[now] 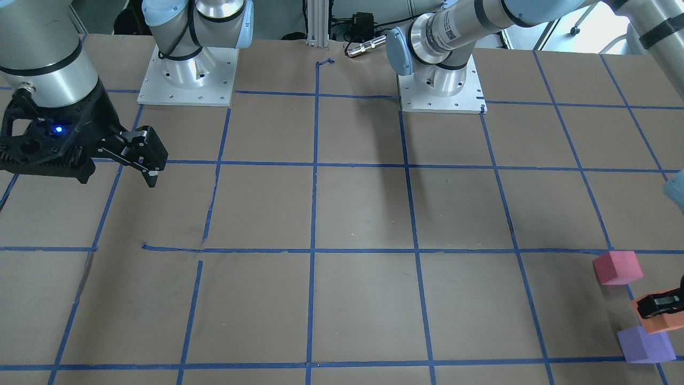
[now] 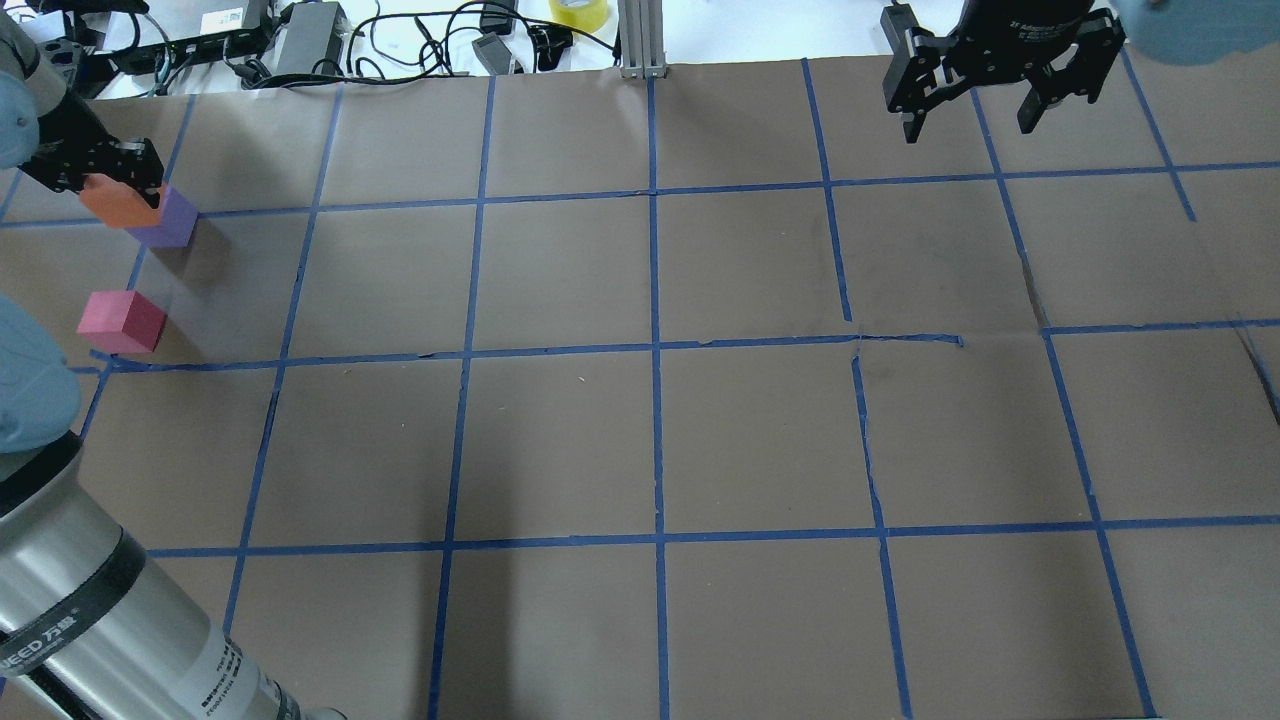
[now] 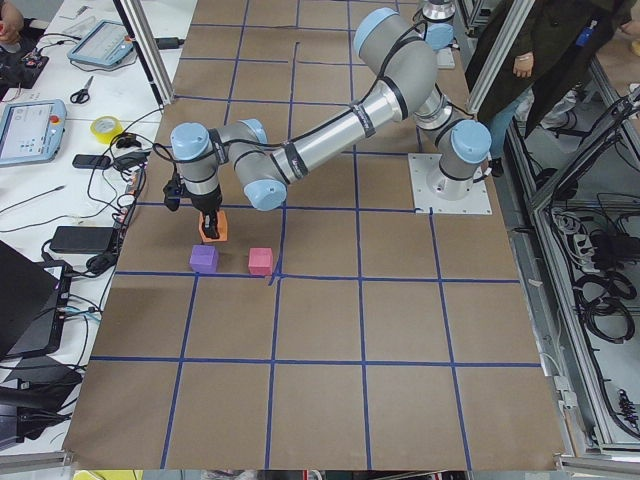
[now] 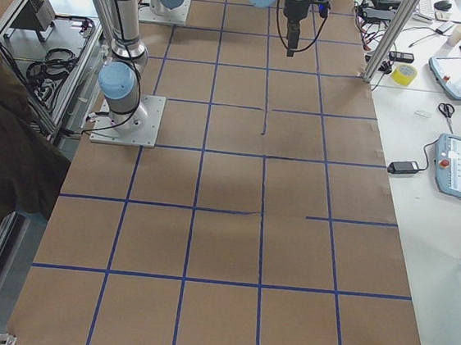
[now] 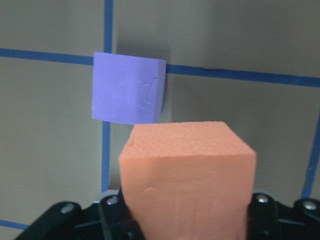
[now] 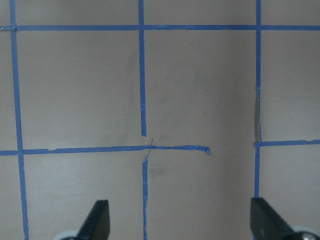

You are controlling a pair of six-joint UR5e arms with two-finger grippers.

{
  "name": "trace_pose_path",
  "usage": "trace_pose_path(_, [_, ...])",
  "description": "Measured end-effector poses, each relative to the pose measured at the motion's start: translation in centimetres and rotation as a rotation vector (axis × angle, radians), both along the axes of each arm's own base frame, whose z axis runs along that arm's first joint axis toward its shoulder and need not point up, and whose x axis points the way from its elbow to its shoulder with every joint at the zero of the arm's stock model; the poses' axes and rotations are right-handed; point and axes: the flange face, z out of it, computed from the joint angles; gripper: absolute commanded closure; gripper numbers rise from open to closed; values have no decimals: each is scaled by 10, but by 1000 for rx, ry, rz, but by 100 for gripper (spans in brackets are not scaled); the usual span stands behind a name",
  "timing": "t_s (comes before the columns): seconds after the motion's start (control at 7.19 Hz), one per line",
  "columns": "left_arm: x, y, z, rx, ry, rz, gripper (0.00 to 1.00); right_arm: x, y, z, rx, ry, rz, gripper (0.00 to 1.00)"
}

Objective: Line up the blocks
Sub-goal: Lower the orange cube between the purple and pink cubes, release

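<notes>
My left gripper (image 2: 118, 192) is shut on the orange block (image 2: 110, 206), at the table's far left in the overhead view. The purple block (image 2: 168, 218) lies on the table right beside the orange one. In the left wrist view the orange block (image 5: 187, 170) sits between my fingers, with the purple block (image 5: 127, 87) just beyond it. The orange block is held up off the table. The pinkish-red block (image 2: 122, 322) lies apart, nearer the robot. My right gripper (image 2: 968, 125) is open and empty, high over the far right of the table, as the right wrist view (image 6: 180, 220) also shows.
Blue tape lines (image 2: 655, 350) divide the brown paper table cover into squares. The two arm bases (image 1: 187, 80) stand on the robot's side. Cables and a yellow tape roll (image 2: 578, 12) lie beyond the far edge. A person (image 3: 530, 60) stands beside the table.
</notes>
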Motion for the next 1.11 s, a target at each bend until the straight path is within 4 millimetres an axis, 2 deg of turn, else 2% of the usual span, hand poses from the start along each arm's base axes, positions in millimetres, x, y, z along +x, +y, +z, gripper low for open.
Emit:
trace_pose_path(0.14, [27, 1, -7, 2, 1, 2, 100, 0, 0, 0, 0, -1, 0, 0])
trace_pose_path(0.28, [40, 2, -16, 12, 5, -9, 100, 0, 0, 0, 0, -1, 0, 0])
trace_pose_path(0.42, [44, 2, -25, 20, 20, -16, 100, 1, 0, 0, 1, -1, 0, 0])
trace_pose_path(1.11, [36, 12, -59, 60, 76, -116, 100, 2, 0, 0, 1, -1, 2, 0])
